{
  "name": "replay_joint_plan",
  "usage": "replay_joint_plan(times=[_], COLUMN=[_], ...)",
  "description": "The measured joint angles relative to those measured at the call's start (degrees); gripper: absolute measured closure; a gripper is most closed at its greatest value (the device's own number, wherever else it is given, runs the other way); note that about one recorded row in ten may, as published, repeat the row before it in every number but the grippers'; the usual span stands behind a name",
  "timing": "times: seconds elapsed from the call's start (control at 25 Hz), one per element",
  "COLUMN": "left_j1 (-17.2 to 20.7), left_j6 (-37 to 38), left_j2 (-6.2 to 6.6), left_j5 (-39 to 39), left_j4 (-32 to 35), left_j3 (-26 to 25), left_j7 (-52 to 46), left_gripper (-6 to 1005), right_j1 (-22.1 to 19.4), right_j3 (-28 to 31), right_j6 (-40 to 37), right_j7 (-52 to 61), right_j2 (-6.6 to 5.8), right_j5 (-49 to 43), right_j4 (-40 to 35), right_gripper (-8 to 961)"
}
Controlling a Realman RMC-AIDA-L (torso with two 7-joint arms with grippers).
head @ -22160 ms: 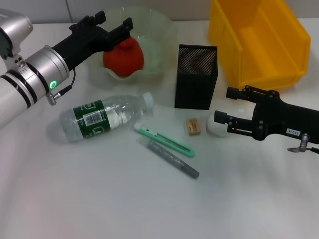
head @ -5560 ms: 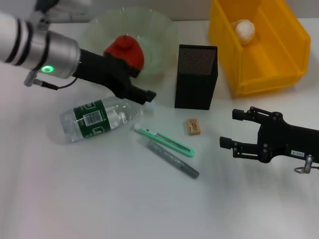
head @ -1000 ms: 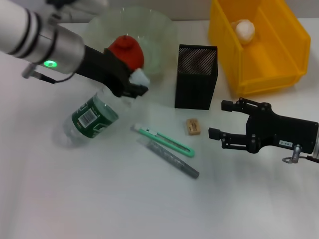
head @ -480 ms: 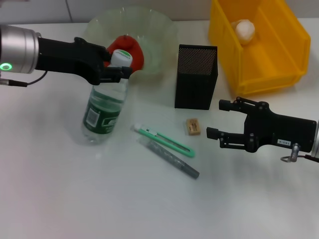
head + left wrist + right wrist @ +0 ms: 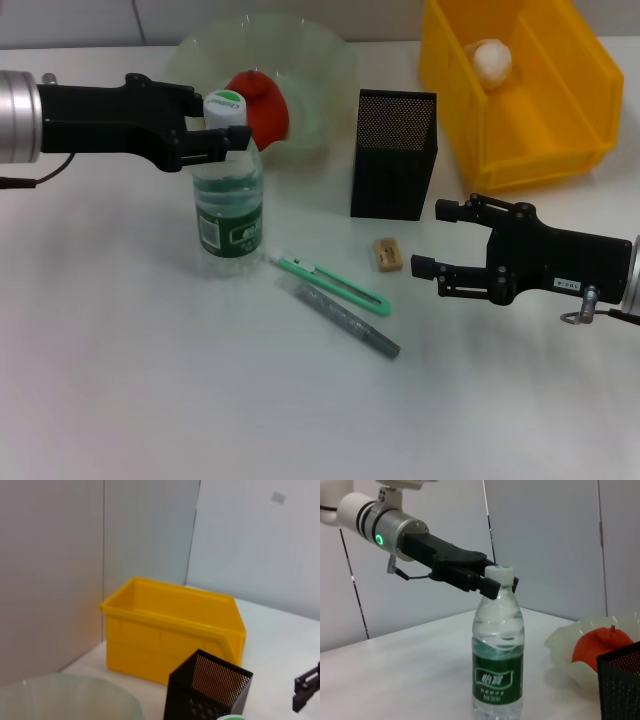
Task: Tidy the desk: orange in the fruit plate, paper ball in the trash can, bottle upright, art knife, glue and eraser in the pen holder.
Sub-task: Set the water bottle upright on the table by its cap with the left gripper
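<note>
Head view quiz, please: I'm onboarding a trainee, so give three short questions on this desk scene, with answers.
1. True or false: the bottle stands upright.
2. Where is the paper ball? A) pen holder B) yellow bin C) fruit plate
3. Name one item beside the pen holder not yet stowed.

Key
1. True; the left claw is at its neck.
2. B, the yellow bin.
3. The eraser, art knife or glue. The right claw hovers open by the eraser.
</note>
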Motion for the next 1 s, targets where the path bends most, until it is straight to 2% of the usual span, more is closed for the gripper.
replay_joint_plan(times=[0.12,0.28,0.6,0.84,1.0], left_j1=[0.43,2.45,3.53,2.81,1.92], left_j6=[-0.01,0.49,2.02,1.81,1.48], left_j2=[-0.02,-0.21,0.11,0.05,-0.43], left_j5=[-0.68,-5.47,-17.19,-19.33,-19.47], left_j4=[0.00,-2.41,-13.60,-19.55,-23.68], left_j3=[-0.26,-3.27,-5.75,-6.88,-8.89], left_j7=[0.61,5.93,19.63,25.80,30.18], left_gripper=[553,552,550,549,548], right_j1=[-0.04,-0.33,-0.62,-0.62,-0.62], right_j3=[0.00,0.00,0.00,0.29,0.48], right_j6=[0.01,0.01,0.00,-0.01,-0.01], right_j7=[0.01,0.02,0.02,0.00,-0.21], right_j2=[0.00,0.00,0.00,0.00,0.00], right_j5=[0.00,0.00,0.00,0.00,0.01], right_j4=[0.04,0.08,0.29,0.79,0.80], right_gripper=[119,119,119,118,118])
